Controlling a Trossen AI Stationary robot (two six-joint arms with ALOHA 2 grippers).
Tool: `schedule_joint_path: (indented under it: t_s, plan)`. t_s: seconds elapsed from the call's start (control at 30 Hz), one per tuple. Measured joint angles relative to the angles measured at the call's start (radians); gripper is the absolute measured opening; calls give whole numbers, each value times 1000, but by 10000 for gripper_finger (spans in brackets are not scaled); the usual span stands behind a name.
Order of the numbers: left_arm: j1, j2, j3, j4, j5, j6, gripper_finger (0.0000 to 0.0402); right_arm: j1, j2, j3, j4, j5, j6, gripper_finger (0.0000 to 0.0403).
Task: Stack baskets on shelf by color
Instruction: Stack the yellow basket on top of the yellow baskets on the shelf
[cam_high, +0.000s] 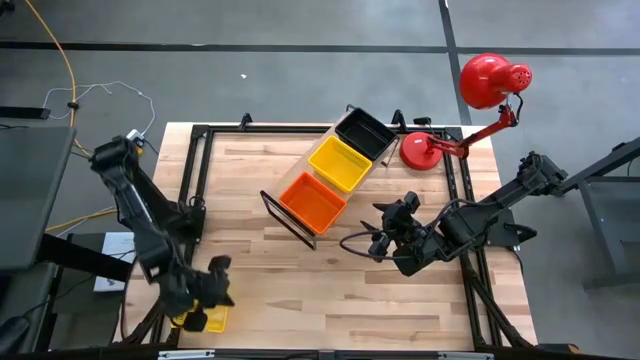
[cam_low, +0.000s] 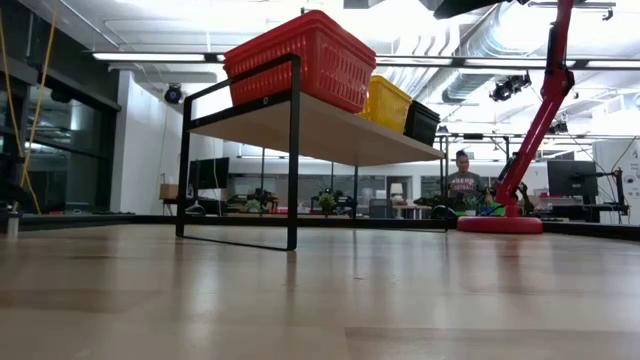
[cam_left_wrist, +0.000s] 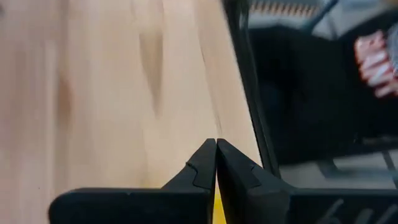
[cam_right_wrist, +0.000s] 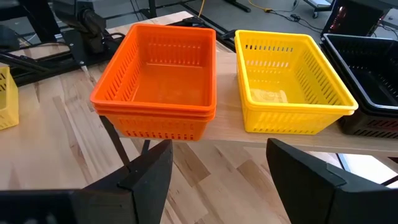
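Right gripper (cam_high: 383, 236) hangs with its fingers spread wide and nothing between them, just off the orange end of the shelf (cam_high: 300, 175), seen from above. On that shelf three baskets sit in a row: the orange basket (cam_high: 313, 199) nearest the gripper, the yellow basket (cam_high: 339, 163) beside it, the black basket (cam_high: 365, 133) at the far end by the red lamp (cam_high: 480, 100). Well apart from the shelf, at the table's near corner, the left gripper (cam_high: 205, 305) is closed on the rim of a second yellow basket (cam_high: 207, 319)

From table height the shelf stands on its black wire frame (cam_low: 291, 150), with the orange basket (cam_low: 300, 58) foremost, then the yellow (cam_low: 388, 102) and black (cam_low: 421, 122) ones behind it; a person (cam_low: 463, 182) sits far back in the room

Through the left wrist camera the two fingers (cam_left_wrist: 202, 171) meet, pinching a thin yellow edge (cam_left_wrist: 218, 210) over the wooden table (cam_left_wrist: 112, 93)

Through the right wrist camera the open fingers (cam_right_wrist: 149, 168) face the shelf edge, where the orange basket (cam_right_wrist: 158, 87) looks like two nested together, the yellow basket (cam_right_wrist: 289, 81) a small gap from its side and the black basket (cam_right_wrist: 367, 81) beyond
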Motion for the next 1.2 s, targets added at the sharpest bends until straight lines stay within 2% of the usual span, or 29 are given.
schedule_joint_path:
  t_s: [0.2,0.33,0.57,0.8,1.1,1.2]
  plan:
    - [-29,184,95,-179,178,-206,0,0,0,0,0,-1,-9,248]
    - [-43,275,124,-284,261,-300,0,0,0,0,1,-2,-9,248]
    - [-21,362,125,-310,303,-295,0,0,0,0,9,-8,-9,248]
    - [72,373,125,-213,263,-124,0,0,0,0,18,-10,-9,248]
    - [322,373,125,88,259,332,0,0,0,0,19,-10,-9,248]
    - [406,373,130,157,257,432,0,0,0,0,19,-10,-9,248]
